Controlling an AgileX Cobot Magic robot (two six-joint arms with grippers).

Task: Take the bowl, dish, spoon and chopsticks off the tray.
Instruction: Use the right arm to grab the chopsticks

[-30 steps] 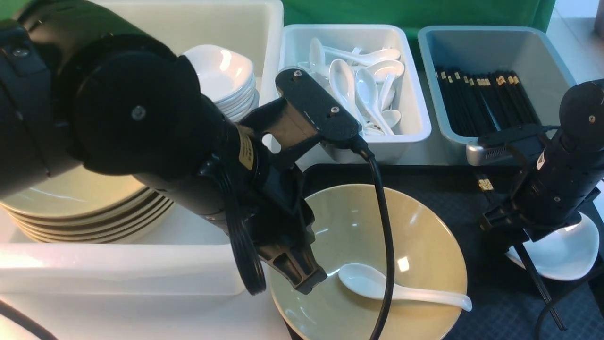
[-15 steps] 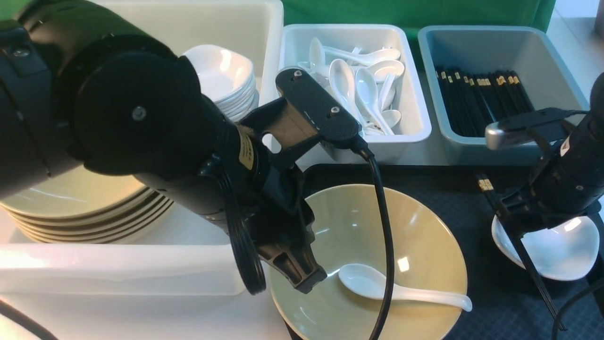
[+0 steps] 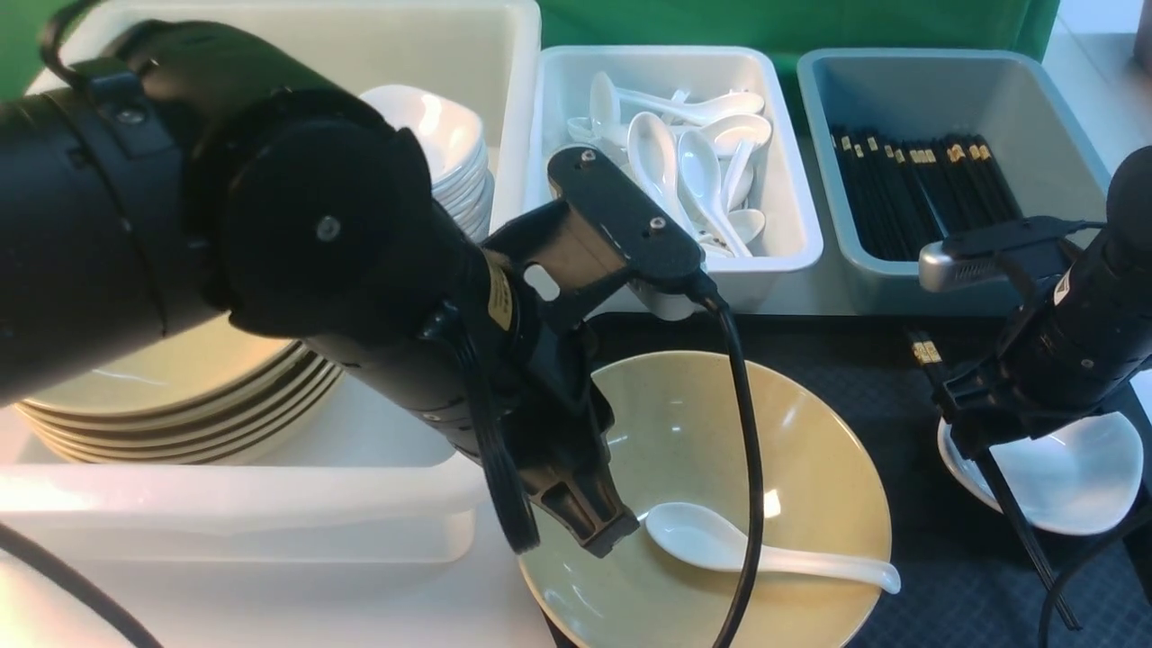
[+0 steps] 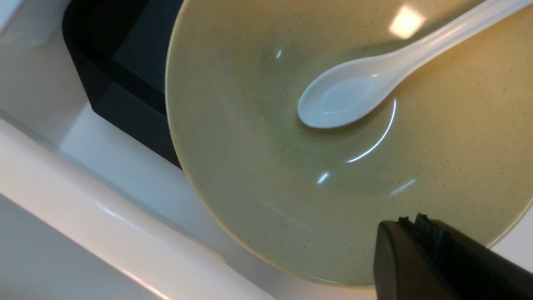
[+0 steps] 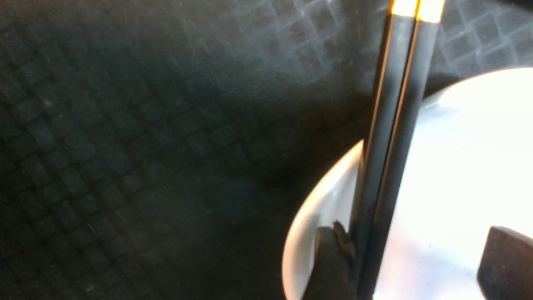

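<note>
Green cloth hangs behind 3 bins at the far side of the table: a large white bin (image 3: 270, 517) with stacked bowls and dishes, a smaller white bin (image 3: 796, 243) of spoons and a grey-blue bin (image 3: 900, 108) of chopsticks. Nearer, the black tray (image 3: 918, 558) holds all 4 task items. The spoon (image 3: 697, 538) lies inside the bowl (image 3: 684, 414), and the chopsticks (image 5: 395, 125) lie across the rim of the dish (image 3: 1071, 477) on the right.

The right gripper (image 5: 416, 258) stands wide over the dish with the chopsticks between its fingers (they run hard against 1 finger, well clear of the other). This looks like the chopsticks pick, with the grip not yet made. The next move calls for closing squarely on both sticks so neither slips, then shifting them a little over the tray and letting go.

The left gripper (image 3: 598, 533) hangs over the bowl just beside the spoon's scoop, its jaws pressed together and holding nothing. It would need to open before taking the spoon.
</note>
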